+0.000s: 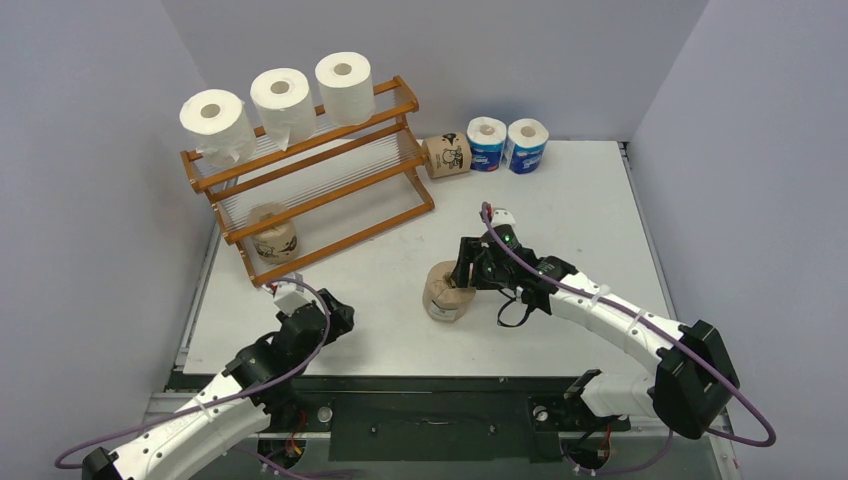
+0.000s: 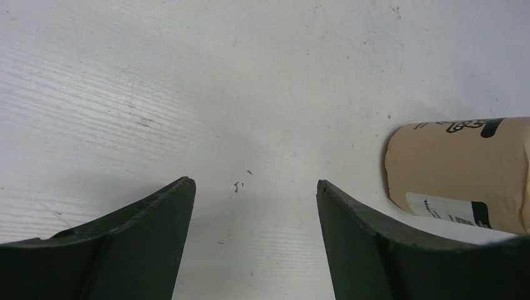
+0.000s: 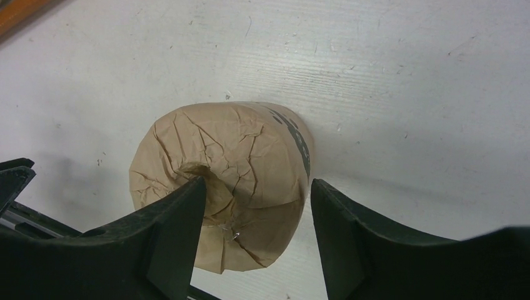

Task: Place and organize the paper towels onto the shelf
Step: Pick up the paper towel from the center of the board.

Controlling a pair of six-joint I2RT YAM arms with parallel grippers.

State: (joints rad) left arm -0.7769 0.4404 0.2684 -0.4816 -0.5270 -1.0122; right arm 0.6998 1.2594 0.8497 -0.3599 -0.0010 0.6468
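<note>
A brown-wrapped toilet paper roll (image 1: 447,292) stands on end mid-table. My right gripper (image 1: 457,274) is down over it. In the right wrist view one finger (image 3: 169,231) sits in the crumpled core hollow of the roll (image 3: 237,144). The other finger is outside the roll's wall with a thin gap, so the jaws are open. My left gripper (image 1: 343,317) hangs open over bare table, (image 2: 253,184) with a brown roll (image 2: 456,172) at its right. The shelf (image 1: 340,243) holds three white rolls (image 1: 281,97) on its top tier. It also holds a brown roll (image 1: 272,232) low at the left.
A third brown roll (image 1: 446,157) lies at the shelf's right end. Two blue-and-white rolls (image 1: 506,145) stand beside it near the back wall. Grey walls close in the table (image 1: 580,230) at the back and on both sides.
</note>
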